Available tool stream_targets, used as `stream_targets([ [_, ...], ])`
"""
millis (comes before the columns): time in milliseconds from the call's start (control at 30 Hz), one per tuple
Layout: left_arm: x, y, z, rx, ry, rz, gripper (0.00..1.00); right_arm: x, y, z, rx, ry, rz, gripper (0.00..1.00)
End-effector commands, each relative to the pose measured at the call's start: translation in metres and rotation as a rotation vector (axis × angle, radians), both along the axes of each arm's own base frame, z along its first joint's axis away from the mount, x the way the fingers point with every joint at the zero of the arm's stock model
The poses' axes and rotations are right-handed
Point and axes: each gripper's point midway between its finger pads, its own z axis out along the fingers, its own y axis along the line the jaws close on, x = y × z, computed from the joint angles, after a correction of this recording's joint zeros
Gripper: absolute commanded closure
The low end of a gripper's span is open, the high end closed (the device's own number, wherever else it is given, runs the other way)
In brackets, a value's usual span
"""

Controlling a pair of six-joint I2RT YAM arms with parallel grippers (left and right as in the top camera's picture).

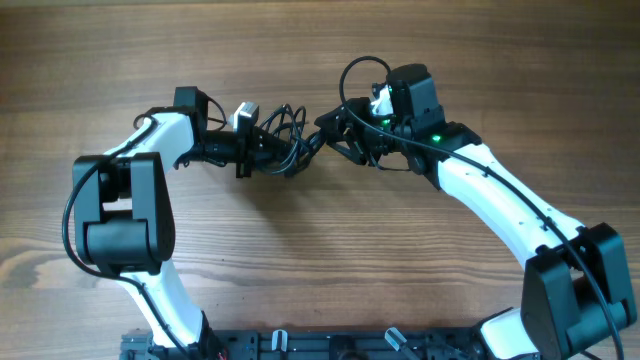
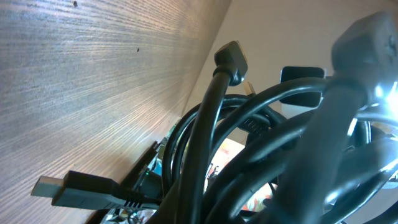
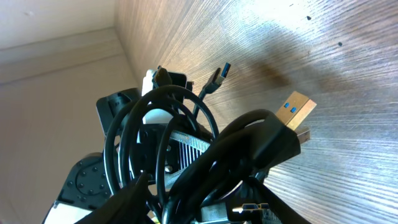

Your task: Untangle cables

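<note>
- Bunched between the two arms, over the brown wood-grain table (image 1: 330,270): tangled bundle of thin black flexible cables (image 1: 287,140).
- Clamped on the bundle's left side: left gripper (image 1: 262,150), fingers closed tight.
- Meeting the bundle's right side: right gripper (image 1: 325,138); fingers part open.
- Poking from the loops in the right wrist view: gold-shelled flat plug (image 3: 297,109) with blue tongue.

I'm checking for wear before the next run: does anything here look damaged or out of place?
No damage shows. The only oddity is the cables: one knotted clump between the left gripper and the right gripper, loops crossing, with a USB plug jutting out of it.
</note>
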Motion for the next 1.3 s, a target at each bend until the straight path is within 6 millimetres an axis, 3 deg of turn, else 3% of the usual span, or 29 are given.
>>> stream_targets([
  [0, 0.004, -0.002, 0.005, -0.034, -0.052, -0.003, 0.96, -0.01, 0.011, -0.001, 0.03, 0.054, 0.016, 0.5],
  [167, 0.009, -0.002, 0.005, -0.034, -0.092, -0.004, 0.96, -0.017, 0.02, -0.001, 0.03, 0.059, 0.037, 0.49],
  [233, 0.008, -0.002, 0.005, -0.034, -0.092, -0.004, 0.96, -0.016, 0.02, -0.002, 0.02, 0.053, 0.03, 0.54],
  [333, 0.008, -0.002, 0.005, -0.034, -0.092, -0.004, 0.96, -0.011, 0.016, -0.005, -0.005, 0.038, -0.001, 0.74],
  [367, 0.008, -0.002, 0.005, -0.034, -0.093, -0.004, 0.96, -0.008, 0.014, -0.006, -0.018, 0.028, -0.015, 0.88],
  [400, 0.008, -0.002, 0.005, -0.033, -0.095, -0.005, 0.96, -0.005, 0.012, -0.007, -0.033, 0.013, -0.024, 0.96],
  [500, 0.009, 0.002, -0.009, 0.052, -0.094, -0.005, 0.93, 0.002, 0.007, -0.011, -0.083, -0.046, -0.036, 0.96],
  [567, 0.01, 0.007, -0.025, 0.148, -0.09, -0.005, 0.77, 0.006, 0.004, -0.013, -0.117, -0.09, -0.032, 0.96],
  [633, 0.01, 0.011, -0.034, 0.208, -0.088, -0.005, 0.42, 0.008, 0.001, -0.014, -0.144, -0.127, -0.022, 0.96],
  [733, 0.011, 0.011, -0.035, 0.213, -0.094, -0.004, 0.25, 0.008, 0.0, -0.015, -0.165, -0.159, -0.003, 0.96],
  [867, 0.014, 0.009, -0.03, 0.181, -0.121, -0.003, 0.2, 0.012, -0.003, -0.017, -0.201, -0.194, -0.001, 0.96],
  [967, 0.018, 0.003, -0.011, 0.075, -0.202, -0.011, 0.19, 0.012, -0.004, -0.017, -0.219, -0.23, 0.025, 0.96],
  [1033, 0.02, 0.001, -0.002, 0.04, -0.238, -0.011, 0.12, 0.011, -0.004, -0.018, -0.238, -0.26, 0.055, 0.96],
  [1200, 0.024, 0.005, 0.006, 0.115, -0.287, -0.003, 0.26, 0.002, -0.015, -0.032, -0.315, -0.237, 0.099, 0.95],
  [1267, 0.028, 0.012, 0.005, 0.214, -0.279, 0.024, 0.27, -0.001, -0.022, -0.034, -0.353, -0.225, 0.119, 0.95],
])
